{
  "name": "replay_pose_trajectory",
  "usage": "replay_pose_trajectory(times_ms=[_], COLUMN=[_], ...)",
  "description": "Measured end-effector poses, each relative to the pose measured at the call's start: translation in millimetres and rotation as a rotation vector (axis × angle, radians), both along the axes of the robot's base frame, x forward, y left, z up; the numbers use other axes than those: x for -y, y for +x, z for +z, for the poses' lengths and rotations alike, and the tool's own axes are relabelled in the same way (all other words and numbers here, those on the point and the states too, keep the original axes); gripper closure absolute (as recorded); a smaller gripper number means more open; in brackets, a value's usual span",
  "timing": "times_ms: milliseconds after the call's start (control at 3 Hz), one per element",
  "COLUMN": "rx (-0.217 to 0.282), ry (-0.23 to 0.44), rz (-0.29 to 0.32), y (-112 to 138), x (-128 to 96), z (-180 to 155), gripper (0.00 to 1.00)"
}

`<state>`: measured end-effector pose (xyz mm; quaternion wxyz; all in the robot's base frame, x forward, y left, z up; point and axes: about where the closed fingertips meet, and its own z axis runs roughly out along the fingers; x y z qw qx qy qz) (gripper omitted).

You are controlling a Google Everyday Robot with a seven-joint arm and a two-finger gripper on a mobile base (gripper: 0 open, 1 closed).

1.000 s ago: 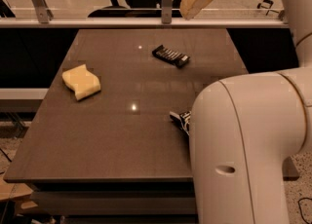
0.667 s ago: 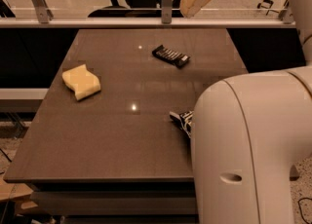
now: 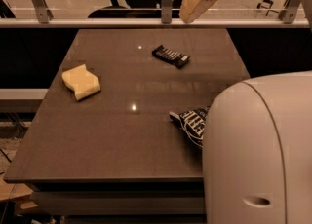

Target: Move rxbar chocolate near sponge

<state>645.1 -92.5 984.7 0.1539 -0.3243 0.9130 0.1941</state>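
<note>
So the thing that matters here: the small flat black rxbar chocolate wrapper with white lettering point(image 3: 170, 56) sits on the far half of the dark brown tabletop point(image 3: 122, 159), and the cream-coloured gripper point(image 3: 195, 5) hangs up over the far edge, above and a little right of the bar. The bar lies below the gripper and slightly toward the camera, so I'd guess the reach is mostly a straight drop with a small pull inward. The bar's long axis runs diagonally, from far-left down to near-right, so the wrist probably wants to turn to close across the short side. Honestly can't tell whether the gripper is open or closed from this angle, though nothing seems to be in it. The pale yellow foam sponge with wavy edges point(image 3: 81, 82) is well apart from the bar, off on the left side. Compared with a second ago, bar and sponge haven't budged and the gripper has barely shifted; only the robot's big white body shell point(image 3: 258, 155) has slid slightly right, showing more of the crinkled dark-blue chip bag point(image 3: 191, 121).
</note>
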Motion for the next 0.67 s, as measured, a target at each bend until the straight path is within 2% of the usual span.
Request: replay_pose_trajectory(times_ms=[333, 667], rx=[-0.039, -0.021], ry=[0.066, 0.074], rz=[0.069, 0.062], y=[-9.7, -2.4], x=[-2.9, -6.9], z=[-22.7, -24.3], gripper=[1.0, 0.82])
